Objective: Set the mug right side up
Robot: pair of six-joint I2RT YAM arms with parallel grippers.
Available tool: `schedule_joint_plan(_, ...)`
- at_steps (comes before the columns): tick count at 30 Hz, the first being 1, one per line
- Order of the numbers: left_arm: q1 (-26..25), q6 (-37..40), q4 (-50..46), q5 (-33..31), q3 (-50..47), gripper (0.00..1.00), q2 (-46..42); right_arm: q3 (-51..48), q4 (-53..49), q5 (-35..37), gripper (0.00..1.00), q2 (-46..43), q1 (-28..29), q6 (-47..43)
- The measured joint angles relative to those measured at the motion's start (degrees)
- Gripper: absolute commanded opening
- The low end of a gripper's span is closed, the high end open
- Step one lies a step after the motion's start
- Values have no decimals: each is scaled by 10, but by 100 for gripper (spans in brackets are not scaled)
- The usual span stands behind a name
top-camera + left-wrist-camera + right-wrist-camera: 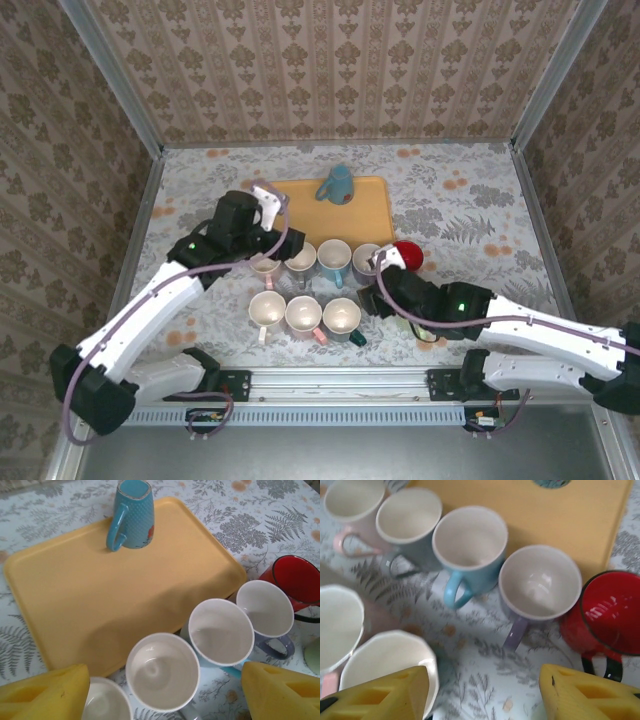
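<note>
blue mug (pixel 137 520) at top: dimpled glazed ceramic. tray (pixel 75 595): smooth matt plastic. red mug (pixel 610 610) at right edge: glossy glaze.

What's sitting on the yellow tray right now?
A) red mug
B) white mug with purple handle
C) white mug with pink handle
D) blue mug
D: the blue mug stands alone on the yellow tray, while the red mug sits on the table off the tray's corner.
</note>
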Motion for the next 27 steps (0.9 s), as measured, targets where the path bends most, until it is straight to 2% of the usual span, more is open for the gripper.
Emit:
schedule_joint_plan(4,-9,-21,12,15,50,81,63,16,26,-29,62,1,-45,-13)
schedule_joint_plan(9,-19,-38,23,26,138,81,167,17,37,-55,62,-7,-63,-24)
schedule_joint_plan(15,-11,-35,29,34,250,81,308,11,24,-65,63,-63,-73,-36)
schedule_joint_plan(20,13,5,-7,40,361,83,428,3,1,-66,67,-122,-83,-43)
schedule_joint_plan(27,21,115,-94,23,518,82,564,-22,-25,-66,68,-172,-88,-48)
